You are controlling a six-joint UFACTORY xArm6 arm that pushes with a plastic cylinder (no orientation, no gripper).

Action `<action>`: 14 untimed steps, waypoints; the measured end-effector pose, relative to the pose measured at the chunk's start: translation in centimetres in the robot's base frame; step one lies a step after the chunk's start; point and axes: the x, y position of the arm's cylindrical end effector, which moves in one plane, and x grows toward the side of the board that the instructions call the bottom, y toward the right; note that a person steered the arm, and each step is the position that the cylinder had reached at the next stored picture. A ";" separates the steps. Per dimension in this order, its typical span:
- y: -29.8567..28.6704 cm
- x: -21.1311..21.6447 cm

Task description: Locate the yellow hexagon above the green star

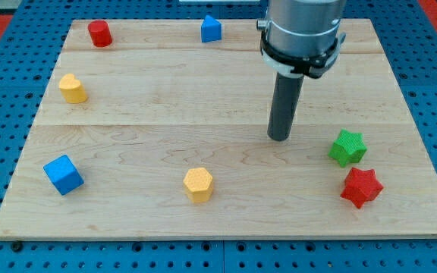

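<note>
my tip (279, 138) rests right of the surface (165, 121) centre, left of the green star (347, 147); yellow hexagon (199, 184) near the bottom edge. no hand fitted.

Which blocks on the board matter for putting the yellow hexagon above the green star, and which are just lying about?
For the job: yellow hexagon, green star, my tip, left of the green star.

Lying about: red star, blue cube, yellow heart-like block, red cylinder, small blue block.
</note>
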 end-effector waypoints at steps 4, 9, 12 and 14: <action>-9.4 12.1; -14.0 6.5; -12.6 4.2; -10.4 0.9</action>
